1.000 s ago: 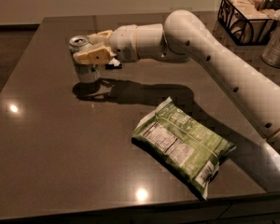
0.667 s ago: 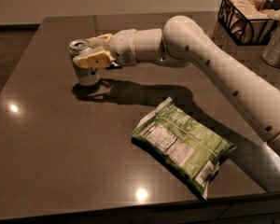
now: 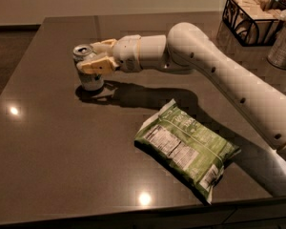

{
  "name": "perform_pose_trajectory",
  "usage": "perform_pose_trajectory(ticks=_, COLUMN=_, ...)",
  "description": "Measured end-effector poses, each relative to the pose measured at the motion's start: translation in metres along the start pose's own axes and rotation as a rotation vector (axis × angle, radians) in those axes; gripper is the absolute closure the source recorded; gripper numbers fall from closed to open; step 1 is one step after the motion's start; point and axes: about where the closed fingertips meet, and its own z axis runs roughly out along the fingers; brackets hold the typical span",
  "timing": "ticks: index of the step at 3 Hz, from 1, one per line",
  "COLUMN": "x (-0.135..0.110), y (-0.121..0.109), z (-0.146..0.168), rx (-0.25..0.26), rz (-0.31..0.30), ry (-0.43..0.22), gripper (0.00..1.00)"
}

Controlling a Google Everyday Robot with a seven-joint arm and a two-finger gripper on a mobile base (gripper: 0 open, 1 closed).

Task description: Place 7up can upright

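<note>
The hand (image 3: 94,56) is opening around the 7up can (image 3: 90,81), which stands upright on the surface (image 3: 47,151) well beyond the green snack bag (image 3: 186,147), so placing seems nearly done and the next move calls for a gentle retreat without tipping it.

You see the gripper (image 3: 87,56) at the far left of the dark table (image 3: 47,142), its 2 fingers opening around the 7up can (image 3: 90,81), which stands upright on the tabletop. 1 green snack bag (image 3: 186,147) lies flat, well apart, nearer the camera.
</note>
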Motion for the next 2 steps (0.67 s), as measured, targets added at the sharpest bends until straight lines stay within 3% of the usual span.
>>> perform_pose_trajectory(ticks=2, x=0.0023, y=0.0018, z=0.0005, rx=0.003, rz=-0.006, ry=0.004, gripper=0.17)
